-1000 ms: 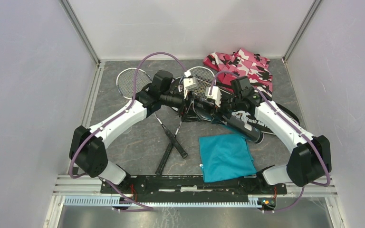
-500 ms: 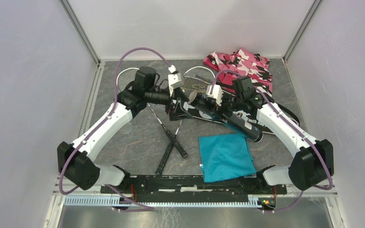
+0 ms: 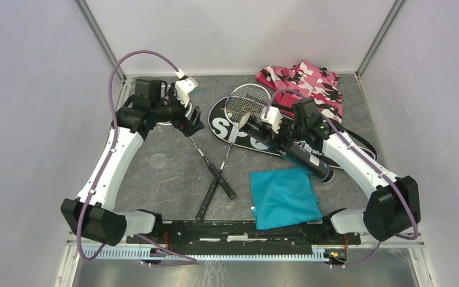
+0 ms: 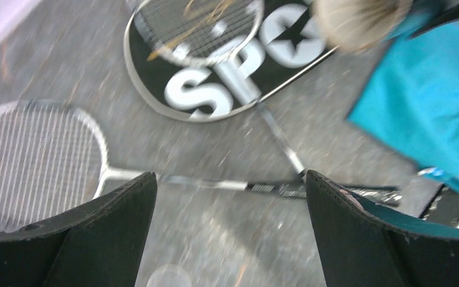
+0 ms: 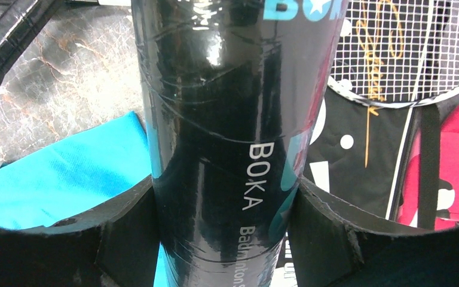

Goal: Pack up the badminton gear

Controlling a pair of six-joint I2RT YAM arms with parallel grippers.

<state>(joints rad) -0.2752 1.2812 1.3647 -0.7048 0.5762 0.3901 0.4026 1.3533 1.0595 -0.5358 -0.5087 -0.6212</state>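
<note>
My left jaws stand spread wide with nothing between them, hovering over the thin black-handled racquet with the silver round strung head (image 4: 36,155). Its head lies at nine o'clock from me and its slim metal shaft runs nine-to-three, in line with my closing stroke, so I judge a quarter turn of the wrist is needed before I can pinch it. This arm is the nearer one to it. My right jaws clamp the long glossy black tube (image 5: 227,149), which points to ten o'clock toward the flat black racquet-shaped "SPORT" bag (image 3: 227,128), where the second silver-headed racquet (image 3: 248,98) rests its head. From above, both handles cross mid-way on the grey stone-patterned counter (image 3: 155,191). The soft teal square cloth (image 3: 284,197) lies at five o'clock and the pink-black camouflage fabric (image 3: 305,84) at one o'clock.
</note>
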